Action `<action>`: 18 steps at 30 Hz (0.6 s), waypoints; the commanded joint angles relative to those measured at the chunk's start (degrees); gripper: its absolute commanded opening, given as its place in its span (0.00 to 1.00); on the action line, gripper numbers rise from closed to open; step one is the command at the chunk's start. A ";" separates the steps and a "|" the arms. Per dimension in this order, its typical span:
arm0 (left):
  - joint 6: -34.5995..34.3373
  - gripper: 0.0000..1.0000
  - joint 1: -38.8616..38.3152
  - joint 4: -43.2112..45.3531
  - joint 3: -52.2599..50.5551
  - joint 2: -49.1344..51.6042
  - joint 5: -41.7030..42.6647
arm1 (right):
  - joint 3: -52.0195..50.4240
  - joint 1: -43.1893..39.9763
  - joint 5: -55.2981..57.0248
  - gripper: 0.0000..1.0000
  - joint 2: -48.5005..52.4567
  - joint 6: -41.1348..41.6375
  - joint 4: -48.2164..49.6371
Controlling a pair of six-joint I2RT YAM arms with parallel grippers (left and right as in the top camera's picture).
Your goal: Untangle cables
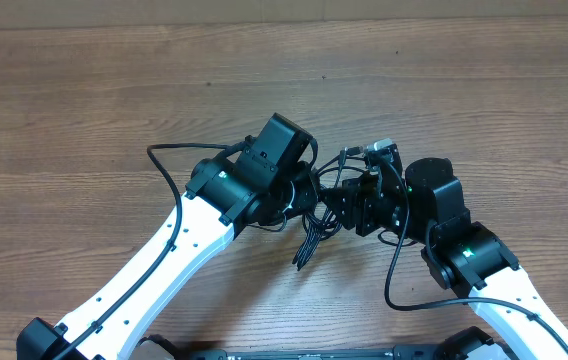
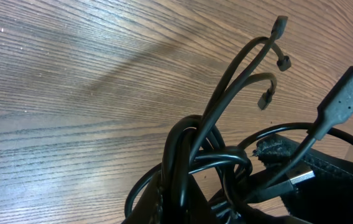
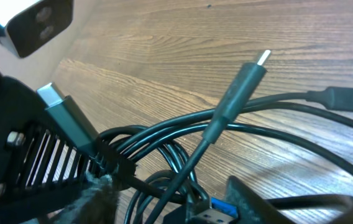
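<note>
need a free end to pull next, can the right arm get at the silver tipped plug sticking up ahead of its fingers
Probably yes: the plug sticks up in the open just past the right gripper, nothing covering it. The cables lie between its parted jaws, though, so it may drag them along.

This looks like a robot lab. Two white robot arms with black joints, the left arm (image 1: pixel 154 265) and the right arm (image 1: pixel 509 300), reach over a big table (image 1: pixel 84 100) with a wood-look top. A small green light glows on each arm. A bunch of black cables (image 1: pixel 314 235) sits between them.
</note>
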 commanded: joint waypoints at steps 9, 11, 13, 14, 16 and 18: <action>-0.11 0.04 -0.15 0.42 1.33 0.20 0.63 | 0.98 0.31 3.39 0.14 0.48 0.17 -1.20; -0.11 0.04 -0.15 0.39 1.33 0.20 0.42 | 0.98 0.28 3.39 0.12 0.57 0.39 -1.25; -0.09 0.04 -0.15 0.28 1.33 0.20 0.13 | 0.98 0.28 3.39 0.11 0.57 0.63 -1.36; 0.09 0.04 -0.15 0.11 1.33 0.20 -0.09 | 0.98 0.28 3.41 0.10 0.57 0.92 -1.40; 1.01 0.04 -0.15 -0.17 1.33 0.20 -0.20 | 0.98 0.13 3.98 0.09 0.57 1.90 -1.33; 1.60 0.04 -0.09 -1.07 1.33 0.20 -0.22 | 0.98 0.13 4.74 0.09 0.57 1.92 -1.14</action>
